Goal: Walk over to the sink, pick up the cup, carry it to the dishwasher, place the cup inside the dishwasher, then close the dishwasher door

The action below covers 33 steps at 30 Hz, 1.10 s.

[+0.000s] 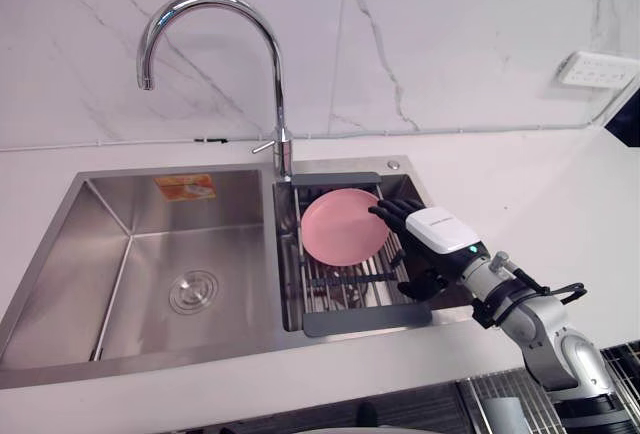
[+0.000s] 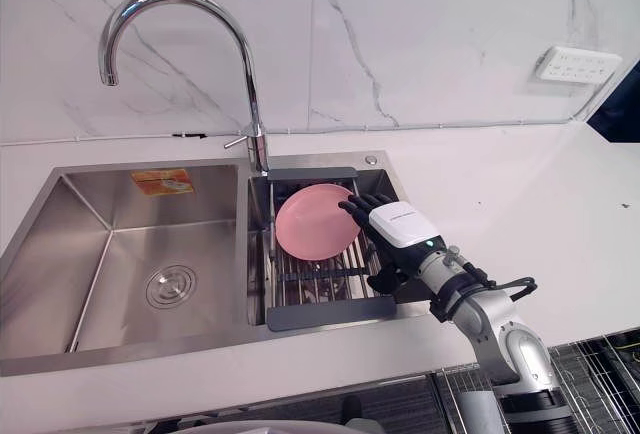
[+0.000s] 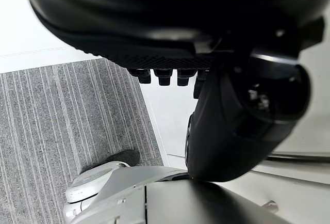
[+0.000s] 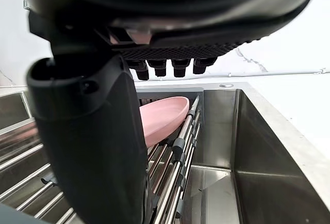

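A pink shallow dish leans tilted on a dark wire rack over the right basin of the steel sink; I see no cup. My right hand reaches in from the right with its fingers straight at the dish's right rim and its thumb lower by the rack. In the right wrist view the dish lies just past the thumb, and nothing is held. My left hand hangs open over grey carpet.
A tall chrome faucet stands behind the sink between the basins. White counter surrounds the sink, with a wall socket at the back right. A wire basket shows below the counter's front edge at the lower right.
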Available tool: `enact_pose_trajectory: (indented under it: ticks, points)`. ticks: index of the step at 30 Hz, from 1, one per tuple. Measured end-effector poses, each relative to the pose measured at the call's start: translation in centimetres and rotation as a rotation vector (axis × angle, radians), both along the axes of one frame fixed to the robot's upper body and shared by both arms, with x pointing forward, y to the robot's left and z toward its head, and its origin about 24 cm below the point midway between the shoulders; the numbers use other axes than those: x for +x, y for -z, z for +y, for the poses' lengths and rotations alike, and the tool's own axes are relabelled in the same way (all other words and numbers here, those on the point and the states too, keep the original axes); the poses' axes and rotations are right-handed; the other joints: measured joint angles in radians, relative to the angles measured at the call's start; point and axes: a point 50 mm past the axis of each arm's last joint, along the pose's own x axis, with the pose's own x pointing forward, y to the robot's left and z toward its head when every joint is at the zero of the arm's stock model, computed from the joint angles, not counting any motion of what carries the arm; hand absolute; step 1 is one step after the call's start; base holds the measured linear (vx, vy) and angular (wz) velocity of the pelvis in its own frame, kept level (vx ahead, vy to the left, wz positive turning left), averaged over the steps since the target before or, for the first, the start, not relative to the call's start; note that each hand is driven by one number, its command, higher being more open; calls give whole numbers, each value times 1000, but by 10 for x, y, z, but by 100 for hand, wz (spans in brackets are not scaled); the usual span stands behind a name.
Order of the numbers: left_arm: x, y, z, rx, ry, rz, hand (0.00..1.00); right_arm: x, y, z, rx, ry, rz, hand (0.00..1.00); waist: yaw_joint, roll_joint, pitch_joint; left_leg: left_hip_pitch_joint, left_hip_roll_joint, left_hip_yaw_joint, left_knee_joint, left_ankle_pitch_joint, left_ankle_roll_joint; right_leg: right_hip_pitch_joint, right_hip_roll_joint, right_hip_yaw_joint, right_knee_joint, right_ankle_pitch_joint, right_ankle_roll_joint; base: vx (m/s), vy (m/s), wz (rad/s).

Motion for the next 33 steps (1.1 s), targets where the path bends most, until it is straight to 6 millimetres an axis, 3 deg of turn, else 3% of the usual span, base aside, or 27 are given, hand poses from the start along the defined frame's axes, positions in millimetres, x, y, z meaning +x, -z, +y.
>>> enact_pose_trajectory:
  ticks: [6, 8, 10, 30, 31, 33]
  points:
    - [4, -1, -1, -2, 0, -22, 100, 5, 20, 22, -84, -87, 29, 100, 8, -4, 1, -2, 1, -46, -12, 13, -4, 17, -2, -44, 0, -10, 0, -23, -25, 21]
    - [10, -3, -3, -5, 4, -55, 100, 5, 24, 30, -104, -130, 39, 100, 36, -5, 6, -2, 2, -55, -16, 21, -6, 17, -1, -52, 0, -11, 0, -3, -32, 17]
    - [10, -3, -3, -5, 4, -58, 100, 6, 24, 35, -118, -154, 31, 100, 39, -6, 6, -2, 1, -61, -21, 24, -5, 18, -1, -57, 0, -11, 0, -4, -18, 8]
    - [10, -4, 0, 25, -22, -74, 100, 16, 29, 39, -218, -93, -12, 100, 32, -27, 22, 5, -2, -65, -42, 31, -5, 20, -4, -61, 0, -12, 1, -9, -1, 0]
    - [10, -4, 0, 42, -13, -73, 100, 16, 29, 38, -225, -78, -22, 0, 31, -28, 23, 6, -2, -65, -41, 31, -5, 20, -4, -60, 0, -12, 1, 0, 0, 0]
    - [11, -4, 0, 61, -3, -74, 100, 18, 28, 37, -218, -56, -41, 0, 30, -30, 28, 9, -2, -64, -41, 32, -5, 23, -4, -60, 0, -12, 1, 0, 0, 0]
